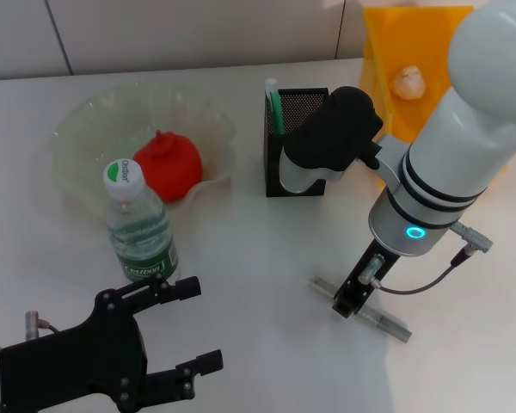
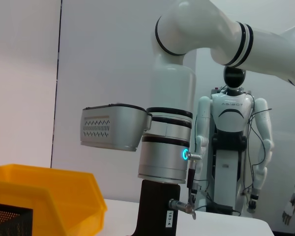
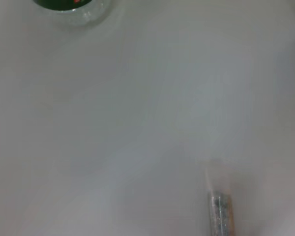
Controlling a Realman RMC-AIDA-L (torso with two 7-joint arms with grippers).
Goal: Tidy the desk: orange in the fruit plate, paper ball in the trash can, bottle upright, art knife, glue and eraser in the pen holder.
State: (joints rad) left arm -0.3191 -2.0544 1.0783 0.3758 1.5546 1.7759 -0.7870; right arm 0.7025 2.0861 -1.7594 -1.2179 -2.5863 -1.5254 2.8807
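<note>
The orange (image 1: 168, 165) lies in the pale green fruit plate (image 1: 86, 129). The bottle (image 1: 139, 225) stands upright in front of the plate. The paper ball (image 1: 408, 81) lies inside the yellow trash can (image 1: 387, 43). The black mesh pen holder (image 1: 297, 120) holds a green stick with a white tip (image 1: 275, 107). A long grey art knife (image 1: 387, 323) lies flat on the table; its end shows in the right wrist view (image 3: 220, 216). My right gripper (image 1: 351, 299) is down on the knife's middle. My left gripper (image 1: 193, 329) is open and empty near the front edge, just in front of the bottle. No eraser shows.
The white table (image 1: 258, 249) carries everything. The left wrist view shows my right arm (image 2: 167, 142), the trash can (image 2: 44, 196) and a corner of the pen holder (image 2: 10, 221), with a humanoid robot (image 2: 233, 147) standing behind the table.
</note>
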